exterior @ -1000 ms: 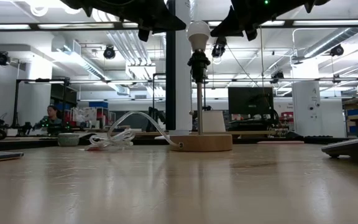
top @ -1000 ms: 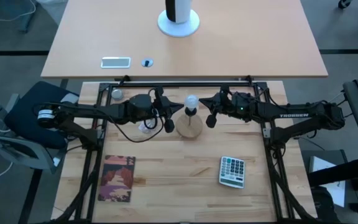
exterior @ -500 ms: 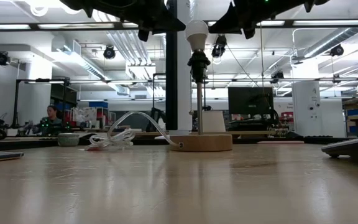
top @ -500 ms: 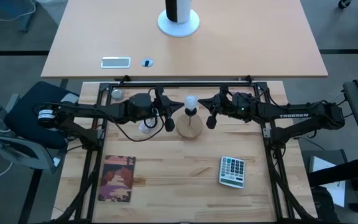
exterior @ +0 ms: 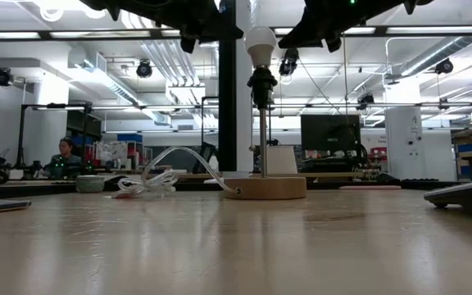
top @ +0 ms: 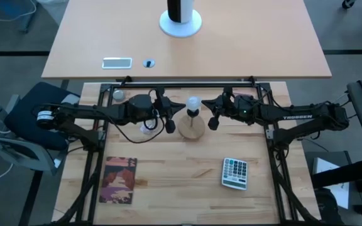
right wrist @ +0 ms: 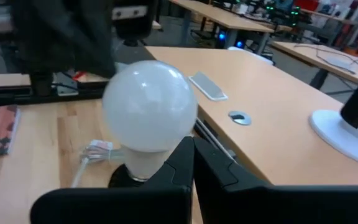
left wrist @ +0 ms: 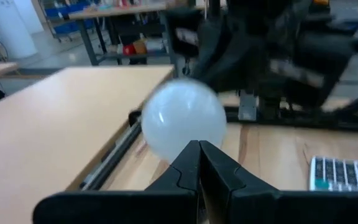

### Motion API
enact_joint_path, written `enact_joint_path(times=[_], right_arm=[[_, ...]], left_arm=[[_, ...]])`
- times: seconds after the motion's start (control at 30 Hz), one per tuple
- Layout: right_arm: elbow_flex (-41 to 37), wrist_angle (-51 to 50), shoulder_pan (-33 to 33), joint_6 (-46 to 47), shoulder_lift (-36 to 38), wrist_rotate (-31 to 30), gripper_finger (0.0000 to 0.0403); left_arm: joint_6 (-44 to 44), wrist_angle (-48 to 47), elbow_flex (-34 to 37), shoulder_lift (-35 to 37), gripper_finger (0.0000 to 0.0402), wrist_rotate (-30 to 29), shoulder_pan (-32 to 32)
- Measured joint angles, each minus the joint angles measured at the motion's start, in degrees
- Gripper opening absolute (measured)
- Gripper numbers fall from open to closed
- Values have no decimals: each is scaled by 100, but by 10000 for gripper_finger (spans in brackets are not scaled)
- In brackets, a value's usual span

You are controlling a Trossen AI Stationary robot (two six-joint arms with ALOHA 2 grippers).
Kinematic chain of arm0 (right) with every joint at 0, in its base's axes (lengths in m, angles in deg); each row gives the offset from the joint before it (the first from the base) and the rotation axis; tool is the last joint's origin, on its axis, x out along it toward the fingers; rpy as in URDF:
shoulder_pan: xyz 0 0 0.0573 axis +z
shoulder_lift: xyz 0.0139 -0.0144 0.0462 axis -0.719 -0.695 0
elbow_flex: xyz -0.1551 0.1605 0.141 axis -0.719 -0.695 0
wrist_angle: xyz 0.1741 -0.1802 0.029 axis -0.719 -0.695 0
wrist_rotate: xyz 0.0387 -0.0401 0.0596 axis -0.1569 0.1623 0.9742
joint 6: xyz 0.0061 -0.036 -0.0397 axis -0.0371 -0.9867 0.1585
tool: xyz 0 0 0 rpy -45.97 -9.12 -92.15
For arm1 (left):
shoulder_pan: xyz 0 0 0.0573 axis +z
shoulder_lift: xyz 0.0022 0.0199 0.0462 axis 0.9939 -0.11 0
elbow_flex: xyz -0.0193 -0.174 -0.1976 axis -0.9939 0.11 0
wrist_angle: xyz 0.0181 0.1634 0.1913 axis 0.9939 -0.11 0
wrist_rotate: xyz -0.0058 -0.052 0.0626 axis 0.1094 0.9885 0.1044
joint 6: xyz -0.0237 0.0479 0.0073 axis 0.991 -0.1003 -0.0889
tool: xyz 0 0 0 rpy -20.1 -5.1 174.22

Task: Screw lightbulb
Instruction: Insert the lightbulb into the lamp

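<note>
Wooden counter (top: pixel 187 169) is carrying a lamp stand with the bulb (top: pixel 193 102) sitting upright in its socket. Left tool (top: pixel 170 117) and right tool (top: pixel 213 114) are flanking it, both shut and empty. Judged stage: tightening; next, one tool needs opening to grip and twist the bulb.

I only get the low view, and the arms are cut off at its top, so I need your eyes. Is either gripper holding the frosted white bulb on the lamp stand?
Observer: No. Both wrist views show the left gripper and right gripper shut, just short of the frosted white lightbulb.
Operator: Which sides are they on?
Observer: From above, left gripper left of the bulb, right gripper right.
Operator: What is that grey edge at my far right?
Observer: A grey calculator.
</note>
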Motion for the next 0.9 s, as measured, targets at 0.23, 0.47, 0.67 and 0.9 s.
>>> enact_joint_path(times=[0.23, 0.47, 0.67, 0.9], right_arm=[[2, 61, -48, -190, 0, -18, 0], [2, 57, -46, -320, 0, 115, 0], [2, 50, -44, -298, 2, 233, 0], [2, 6, 18, -239, 4, 287, 0]], left_arm=[[11, 338, 0, -310, 0, -2, 8], [-97, 447, 0, -351, 0, -2, 8], [-51, 398, 0, -351, 0, -4, 8], [-47, 388, 0, -351, 0, -15, 8]])
